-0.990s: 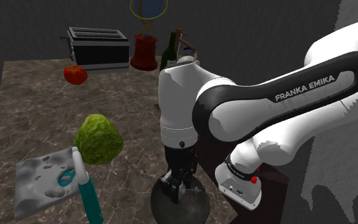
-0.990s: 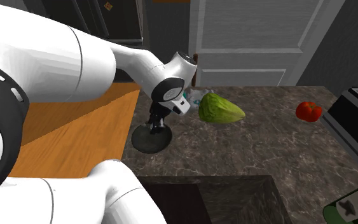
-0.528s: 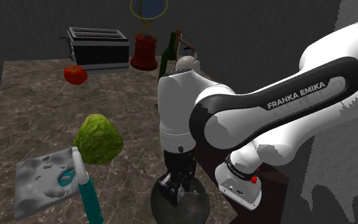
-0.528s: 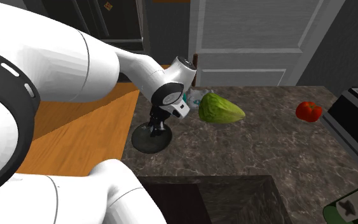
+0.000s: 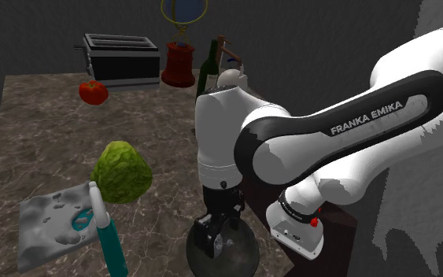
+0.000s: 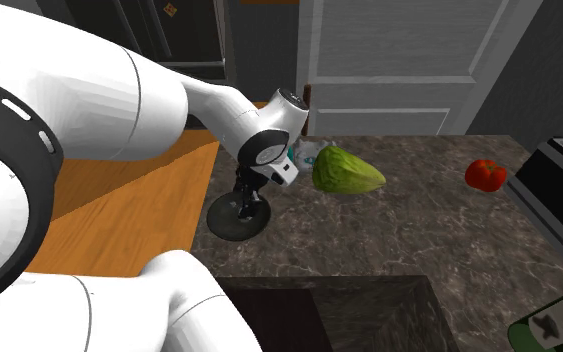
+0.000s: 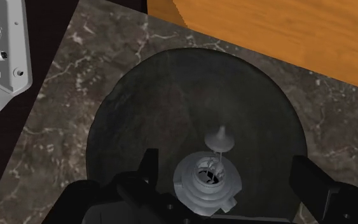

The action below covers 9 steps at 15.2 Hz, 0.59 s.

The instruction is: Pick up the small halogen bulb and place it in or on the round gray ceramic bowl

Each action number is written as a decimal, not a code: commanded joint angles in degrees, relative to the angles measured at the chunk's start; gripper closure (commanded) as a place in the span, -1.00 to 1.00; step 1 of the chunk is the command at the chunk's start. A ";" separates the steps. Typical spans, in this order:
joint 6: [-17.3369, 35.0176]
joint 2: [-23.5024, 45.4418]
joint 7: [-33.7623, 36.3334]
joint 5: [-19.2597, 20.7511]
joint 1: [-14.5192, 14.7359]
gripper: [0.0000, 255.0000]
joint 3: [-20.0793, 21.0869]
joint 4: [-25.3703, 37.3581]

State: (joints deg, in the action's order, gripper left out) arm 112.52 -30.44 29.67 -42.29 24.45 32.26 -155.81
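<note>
At the near edge of the dark marbled desk (image 5: pixel 46 126), close to the stand, the round dark grey bowl (image 7: pixel 171 89) sits directly under the arm's hand. The jaws hang wide open above it and hold nothing. In the wrist view the two black fingers (image 7: pixel 147 167) stand well apart, and neither touches the small halogen bulb (image 7: pixel 208 181) between them. The bulb lies within the bowl's rim, nearer one finger than the other. Its wide, round grey cup faces up toward the hand. Its long axis runs from that cup along a thin stem to a small pointed end, which aims at the middle of the bowl. Whether it rests on the bowl's floor I cannot tell. Toward the shoulder view's left lies a green lettuce (image 5: pixel 121 169). Farther off are a red tomato (image 5: pixel 94 92), a toaster (image 5: pixel 121 57) and a dark bottle (image 5: pixel 208 67).
</note>
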 commanded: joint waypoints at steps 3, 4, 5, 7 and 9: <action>-6.24 -2.26 0.65 3.42 -1.49 -1.00 -3.18 3.59; -7.79 -2.65 0.80 4.26 -1.88 -1.00 -3.96 4.65; -7.79 -2.65 0.80 4.26 -1.88 -1.00 -3.96 4.65; -7.79 -2.65 0.80 4.26 -1.88 -1.00 -3.97 4.65; -7.79 -2.65 0.80 4.26 -1.88 -1.00 -3.97 4.65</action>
State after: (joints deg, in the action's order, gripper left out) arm 104.79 -33.07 30.47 -38.06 22.58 28.32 -151.18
